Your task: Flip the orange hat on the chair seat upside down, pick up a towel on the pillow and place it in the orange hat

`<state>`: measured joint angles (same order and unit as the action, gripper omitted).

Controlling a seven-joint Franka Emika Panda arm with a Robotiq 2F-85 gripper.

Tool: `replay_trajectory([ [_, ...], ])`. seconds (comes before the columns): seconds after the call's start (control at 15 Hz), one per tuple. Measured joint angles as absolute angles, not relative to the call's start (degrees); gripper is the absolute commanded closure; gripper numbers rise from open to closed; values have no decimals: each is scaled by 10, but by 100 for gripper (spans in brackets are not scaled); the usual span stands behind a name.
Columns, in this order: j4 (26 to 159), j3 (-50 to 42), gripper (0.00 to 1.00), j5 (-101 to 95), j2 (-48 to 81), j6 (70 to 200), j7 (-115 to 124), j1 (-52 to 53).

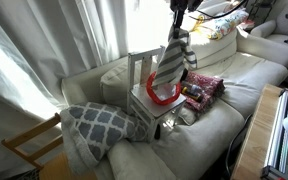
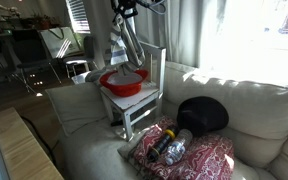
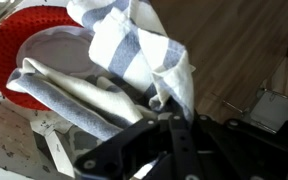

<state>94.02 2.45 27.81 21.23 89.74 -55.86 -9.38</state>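
One step left: the towel (image 1: 172,58) hangs from the gripper (image 3: 170,112), its low end lying in the hat (image 2: 124,84) on the seat (image 2: 144,101).
Jaws: clenched on the towel's top fold.
Doing it well: probably best to lower straight over the hollow so the cloth piles inside, not over the brim, then let go.
Wrist view: shows the hat's pale inside turned up.
Exterior views: show how much cloth hangs above it.

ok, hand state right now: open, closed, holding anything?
The hand is closed, holding the towel; the towel's lower end lies in the orange hat.
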Motion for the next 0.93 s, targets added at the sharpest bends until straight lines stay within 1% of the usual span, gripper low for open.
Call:
replay_trajectory([
  [0.47, 949, 24, 99, 212, 240, 951, -517, -72],
  [0.67, 953, 26, 99, 198, 250, 1008, -506, -61],
  [0.73, 955, 26, 94, 197, 253, 1030, -498, -57],
  [0.93, 964, 28, 94, 190, 259, 1066, -484, -49],
])
